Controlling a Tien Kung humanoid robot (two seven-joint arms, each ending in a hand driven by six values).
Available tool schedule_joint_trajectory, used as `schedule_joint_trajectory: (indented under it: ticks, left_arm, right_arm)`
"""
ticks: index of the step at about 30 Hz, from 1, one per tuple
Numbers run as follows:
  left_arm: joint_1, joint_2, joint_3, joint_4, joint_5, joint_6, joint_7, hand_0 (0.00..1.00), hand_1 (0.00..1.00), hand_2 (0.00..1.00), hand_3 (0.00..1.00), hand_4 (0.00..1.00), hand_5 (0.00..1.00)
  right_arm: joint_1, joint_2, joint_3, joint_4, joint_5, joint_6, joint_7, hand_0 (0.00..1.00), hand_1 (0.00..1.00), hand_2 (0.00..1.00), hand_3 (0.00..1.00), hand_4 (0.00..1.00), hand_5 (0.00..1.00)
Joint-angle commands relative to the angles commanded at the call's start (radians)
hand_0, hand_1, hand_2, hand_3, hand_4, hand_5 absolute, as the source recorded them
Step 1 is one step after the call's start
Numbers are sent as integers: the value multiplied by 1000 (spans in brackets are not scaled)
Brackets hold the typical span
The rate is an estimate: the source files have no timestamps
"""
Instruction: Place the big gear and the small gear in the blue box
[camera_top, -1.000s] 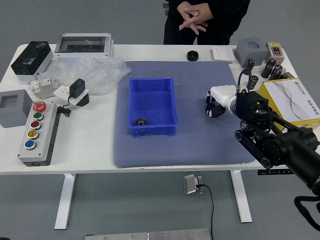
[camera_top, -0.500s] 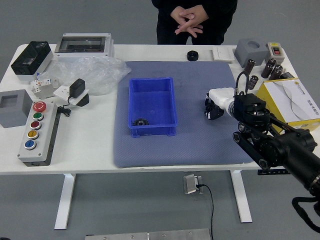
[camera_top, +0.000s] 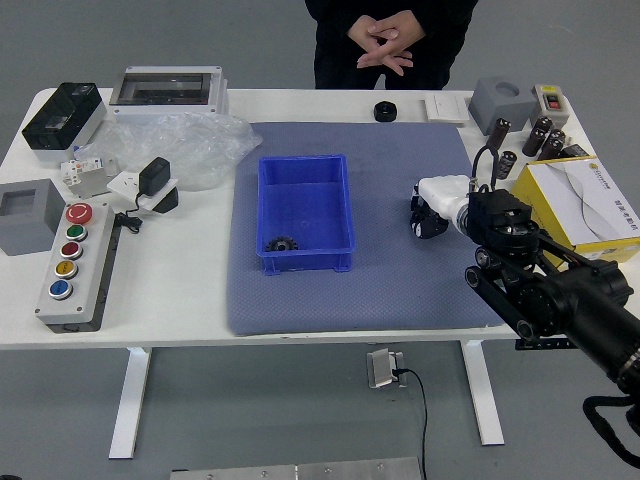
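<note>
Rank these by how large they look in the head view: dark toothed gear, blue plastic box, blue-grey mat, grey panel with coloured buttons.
1. Blue-grey mat
2. Blue plastic box
3. Grey panel with coloured buttons
4. Dark toothed gear, by far the smallest

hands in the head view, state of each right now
Robot's left hand: not in view.
Robot's black-and-white right hand: at the flat blue-grey mat; open, closed or holding, can't tell.
Person's hands: together, beyond the table.
</note>
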Motion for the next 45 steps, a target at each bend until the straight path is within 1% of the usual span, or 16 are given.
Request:
schedule_joint_trajectory:
  ticks: [1, 6, 7, 12, 13, 24, 27, 30, 31, 37, 39, 42, 45]
  left_arm:
    - [0, 0, 0, 0, 0, 0, 0, 827, 788, 782, 760, 663, 374]
    - [-1, -1, 1, 0, -2, 0, 0, 827, 788, 782, 760, 663, 374]
    - [-2, -1, 1, 0, -2, 0, 0, 827, 789, 782, 759, 664, 374]
    - [-2, -1, 2, 0, -5, 1, 0, 827, 789, 782, 759, 664, 374]
    - [-2, -1, 2, 0, -5, 1, 0, 826, 789, 782, 760, 663, 373]
    - [-1, 0, 2, 0, -7, 2, 0, 826, 789, 782, 761, 664, 372]
    - [-1, 0, 2, 0, -9, 2, -1, 826, 788, 782, 761, 665, 373]
    - [0, 2, 1, 0, -10, 2, -1, 826, 788, 782, 761, 665, 373]
    - [0, 2, 1, 0, -10, 3, -1, 826, 788, 782, 762, 664, 374]
    - [2, 6, -1, 0, -10, 3, -1, 826, 788, 782, 761, 664, 374]
    - [2, 7, -1, 0, -10, 3, -1, 826, 788, 782, 761, 664, 374]
    - [3, 8, -2, 0, -9, 3, -1, 826, 788, 782, 761, 664, 374]
    - [4, 9, -2, 0, -8, 2, -1, 826, 788, 782, 762, 664, 374]
  right_arm:
    - [0, 0, 0, 0, -2, -1, 0, 585, 496, 551, 608, 510, 228]
    - [0, 0, 0, -2, -13, -7, 0, 585, 496, 551, 608, 510, 228]
    - [0, -1, 1, -2, -14, -8, 0, 576, 479, 520, 569, 500, 210]
    - [1, -1, 3, -3, -18, -16, -1, 576, 479, 520, 569, 500, 210]
    - [1, -1, 3, -3, -18, -18, -1, 571, 475, 509, 527, 511, 220]
    - [6, -8, 16, 8, -19, -25, -2, 571, 470, 504, 521, 508, 230]
    - [8, -15, 25, 20, -21, -24, -4, 569, 471, 502, 514, 493, 217]
    - [12, -27, 40, 49, -27, -22, -7, 569, 471, 502, 514, 493, 217]
    - [13, -31, 44, 60, -29, -21, -8, 581, 475, 503, 522, 462, 183]
    - [25, -52, 71, 168, -42, -17, -17, 583, 474, 498, 513, 461, 182]
    - [28, -57, 76, 214, -42, -14, -20, 583, 474, 498, 513, 461, 182]
    - [33, -56, 77, 275, -42, -7, -25, 583, 474, 498, 513, 461, 182]
    - [38, -45, 73, 342, -42, -1, -28, 584, 474, 498, 511, 460, 182]
